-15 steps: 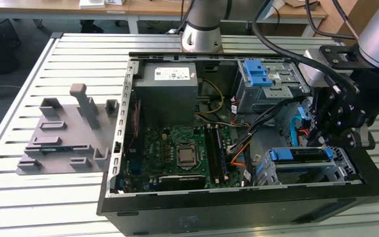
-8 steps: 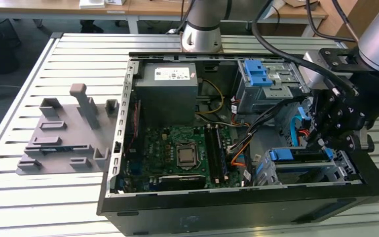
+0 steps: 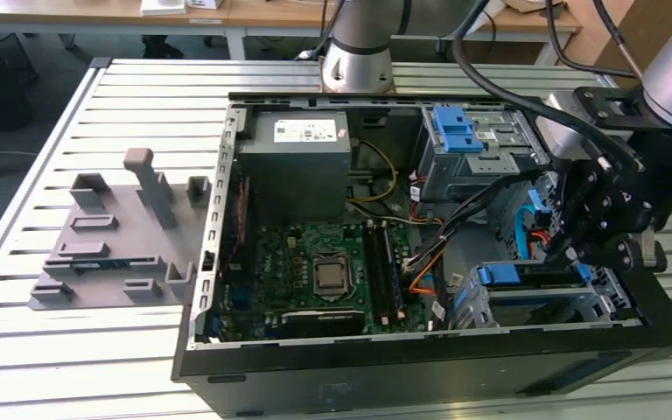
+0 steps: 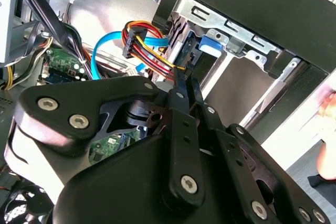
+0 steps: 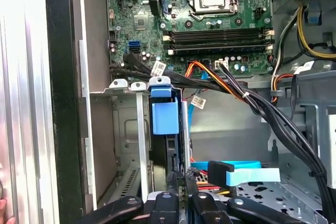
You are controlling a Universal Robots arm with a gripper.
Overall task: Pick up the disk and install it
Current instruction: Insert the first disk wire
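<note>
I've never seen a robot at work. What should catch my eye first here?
An open computer case lies on the slatted table, its green circuit board bared. The robot's black hand reaches into the corner at the exterior view's right, by the blue-tabbed drive bay.

The drive bay (image 5: pixel 126 145) at the exterior view's right of the open case (image 3: pixel 430 367) is narrow. The disk (image 5: pixel 165 124) stands in one slot; beside it an open slot remains. Black cables (image 5: pixel 262 108) cross just above, and the gripper (image 5: pixel 181 192) sits at its mouth.
</note>
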